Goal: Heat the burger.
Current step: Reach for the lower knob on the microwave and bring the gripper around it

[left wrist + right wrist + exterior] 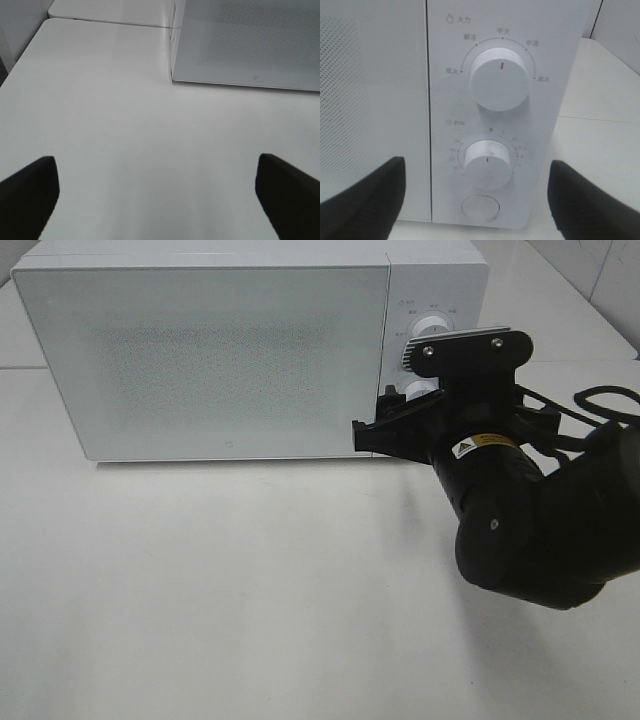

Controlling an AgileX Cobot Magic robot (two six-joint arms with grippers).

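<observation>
Left gripper (155,165) over a white table (125,125), jaws spread wide. Two dark fingers (30,195) show at the frame edges, with bare tabletop between them. White microwave (240,45) sits on the table ahead of the gripper, around 1 o'clock, well apart from the fingers. Its door (270,30) is closed and has a dotted mesh window. At 11 to 12 o'clock a seam (110,22) runs between this table and a second tabletop (110,9) butted against it.

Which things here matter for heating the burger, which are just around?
Job: white box-shaped microwave, its round white timer knob, round white power knob, open right gripper facing them; burger not visible.
Idle: white tabletop, open left gripper over it.
</observation>
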